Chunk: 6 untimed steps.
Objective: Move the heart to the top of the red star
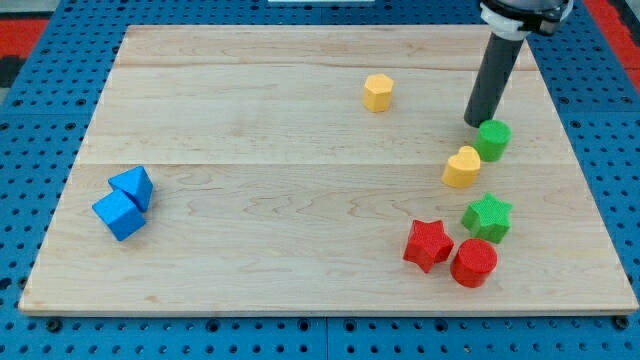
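Note:
The yellow heart (462, 167) lies at the view's right, above and a little right of the red star (428, 245). My tip (474, 122) stands just above the heart and touches or nearly touches the upper left of the green cylinder (493, 140). The rod rises from there to the view's top right. The heart and the red star are apart by about one block's width.
A green star (488, 216) sits right of the gap between heart and red star. A red cylinder (474, 263) touches the red star's right. A yellow hexagon (378, 92) lies at the top middle. A blue cube and a blue triangle sit at the left. The wooden board (300, 290) ends near the red cylinder.

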Tool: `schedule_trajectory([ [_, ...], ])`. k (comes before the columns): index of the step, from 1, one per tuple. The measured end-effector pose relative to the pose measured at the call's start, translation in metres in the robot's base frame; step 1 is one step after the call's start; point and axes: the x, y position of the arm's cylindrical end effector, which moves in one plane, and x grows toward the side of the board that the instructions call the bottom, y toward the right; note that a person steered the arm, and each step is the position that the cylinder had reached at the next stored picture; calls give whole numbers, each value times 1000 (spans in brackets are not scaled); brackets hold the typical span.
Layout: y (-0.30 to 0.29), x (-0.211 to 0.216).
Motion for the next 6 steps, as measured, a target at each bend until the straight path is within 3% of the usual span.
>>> schedule_trajectory([
  [1, -1, 44],
  [4, -75, 58],
  [5, -133, 51],
  [6, -202, 100],
])
